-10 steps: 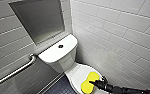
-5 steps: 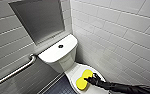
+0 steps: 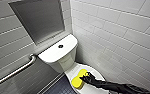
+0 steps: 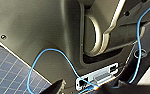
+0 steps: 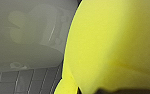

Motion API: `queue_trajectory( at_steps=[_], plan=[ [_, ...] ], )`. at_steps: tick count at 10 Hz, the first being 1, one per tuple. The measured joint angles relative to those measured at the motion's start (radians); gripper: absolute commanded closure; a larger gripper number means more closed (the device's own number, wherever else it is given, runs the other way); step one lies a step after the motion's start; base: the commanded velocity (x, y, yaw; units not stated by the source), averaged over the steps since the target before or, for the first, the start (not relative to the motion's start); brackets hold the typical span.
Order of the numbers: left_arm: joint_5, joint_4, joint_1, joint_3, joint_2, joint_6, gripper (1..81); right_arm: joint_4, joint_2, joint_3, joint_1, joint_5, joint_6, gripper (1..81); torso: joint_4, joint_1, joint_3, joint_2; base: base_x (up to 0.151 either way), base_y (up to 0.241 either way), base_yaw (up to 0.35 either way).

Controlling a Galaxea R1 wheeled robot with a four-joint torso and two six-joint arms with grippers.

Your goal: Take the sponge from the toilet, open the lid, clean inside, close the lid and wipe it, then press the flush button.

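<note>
One arm's on it: my right fingers (image 3: 86, 76) look clamped on the sponge (image 3: 78, 80), lying on the shut lid (image 3: 73, 71) with its long axis running side to side, straight across my grip.

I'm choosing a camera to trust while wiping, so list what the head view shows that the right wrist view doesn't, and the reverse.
Head view adds: the toilet tank with its flush button, the grab bar, the wall tiles, and the right gripper gripping the sponge on the closed lid. Right wrist view adds: a faint reflection in the glossy pale toilet surface beside the sponge. Shared: the sponge and the dark floor tiles.
</note>
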Motion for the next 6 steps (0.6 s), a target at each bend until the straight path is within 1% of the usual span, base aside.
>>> queue_trajectory(
  at_steps=[2, 4, 6],
  plan=[
    [0.0, 0.0, 0.0, 0.0, 0.0, 0.0, 1.0, -0.003, 0.047, -0.031, -0.032, -0.003, 0.0, 81.1, 0.0, 0.0, 0.0, 0.0, 0.0, 0.0, 0.0],
    [0.0, 0.0, 0.0, 0.0, 0.0, 0.0, 1.0, -0.008, 0.033, -0.045, -0.112, -0.004, -0.001, 81.1, 0.0, 0.0, 0.0, 0.0, 0.0, 0.0, 0.0],
    [0.0, 0.0, 0.0, 0.0, -0.001, 0.0, 1.0, -0.009, 0.027, -0.047, -0.152, 0.04, -0.003, 81.1, 0.0, 0.0, 0.0, 0.0, 0.0, 0.0, 0.0]
  ],
)
